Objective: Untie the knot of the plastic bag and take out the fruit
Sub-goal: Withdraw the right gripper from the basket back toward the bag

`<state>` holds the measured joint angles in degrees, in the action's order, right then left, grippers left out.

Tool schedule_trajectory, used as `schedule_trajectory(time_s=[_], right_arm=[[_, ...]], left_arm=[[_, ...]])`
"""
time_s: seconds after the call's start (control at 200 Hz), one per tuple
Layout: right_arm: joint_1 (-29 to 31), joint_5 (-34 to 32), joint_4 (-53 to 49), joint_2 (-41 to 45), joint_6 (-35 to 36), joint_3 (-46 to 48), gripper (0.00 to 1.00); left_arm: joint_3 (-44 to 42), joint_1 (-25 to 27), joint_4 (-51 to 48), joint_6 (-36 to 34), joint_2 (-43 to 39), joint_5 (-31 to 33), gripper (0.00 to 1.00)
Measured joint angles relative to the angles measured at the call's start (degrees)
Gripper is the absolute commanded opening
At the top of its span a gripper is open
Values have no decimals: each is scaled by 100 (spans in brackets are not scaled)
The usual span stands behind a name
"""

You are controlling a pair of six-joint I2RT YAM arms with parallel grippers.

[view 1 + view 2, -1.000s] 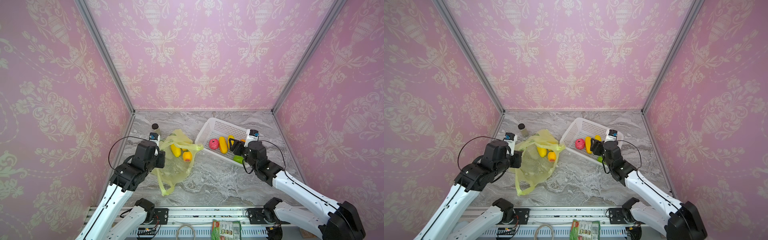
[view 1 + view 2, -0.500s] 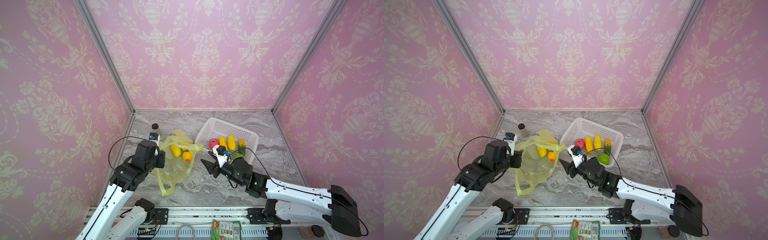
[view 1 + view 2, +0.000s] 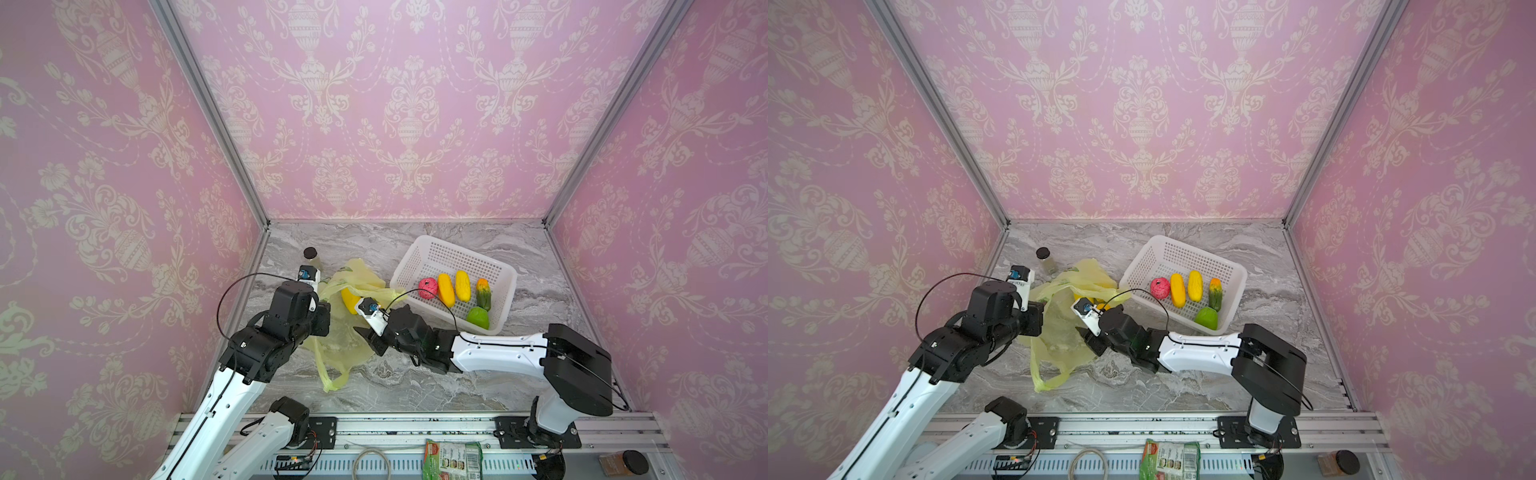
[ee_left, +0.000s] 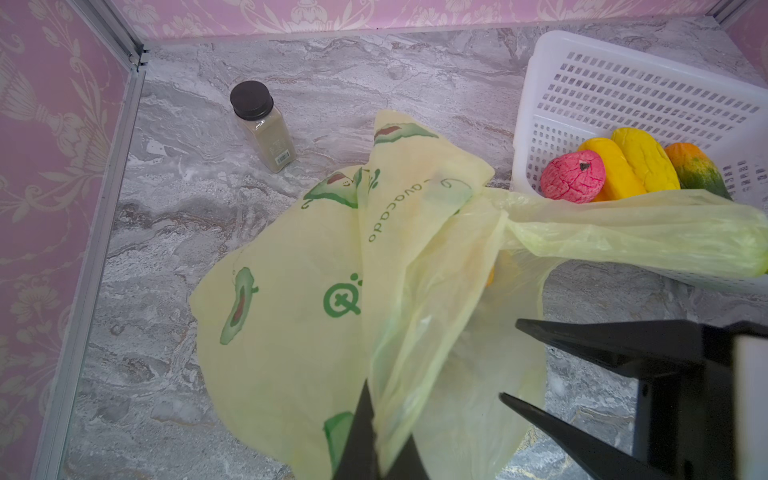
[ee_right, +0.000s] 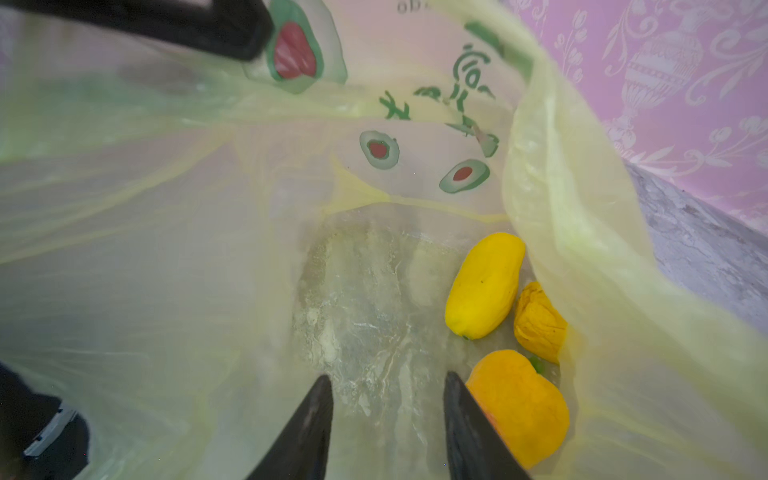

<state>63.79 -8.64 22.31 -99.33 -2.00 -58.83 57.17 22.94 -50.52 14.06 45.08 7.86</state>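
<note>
So the left end effector (image 4: 374, 440) is pinched onto the plastic bag (image 3: 340, 336), lower left-centre in both top views. The right end effector (image 5: 386, 378), half-open and empty, sits inside beside 3 fruit (image 5: 484, 286). Film's floppy and slippery, and the fruit looks light. I'd grab the orange one (image 5: 517, 407) across its middle.

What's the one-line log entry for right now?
left gripper: shut on plastic bag | right gripper: open, inside bag by orange fruit | bag: three fruit seen | basket: five fruit
</note>
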Motion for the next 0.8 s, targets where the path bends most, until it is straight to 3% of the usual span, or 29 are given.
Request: schedule_trajectory(time_s=[0.245, 0.595, 0.801], right_arm=[[22, -162, -586, -1115, 55, -1185, 35], [87, -671, -765, -1971, 55, -1788, 33], [85, -1220, -608, -2282, 42, -1812, 44]], left_arm=[[-2, 0, 0, 0, 0, 0, 0], [-2, 0, 0, 0, -7, 0, 0], [-2, 0, 0, 0, -11, 0, 0]])
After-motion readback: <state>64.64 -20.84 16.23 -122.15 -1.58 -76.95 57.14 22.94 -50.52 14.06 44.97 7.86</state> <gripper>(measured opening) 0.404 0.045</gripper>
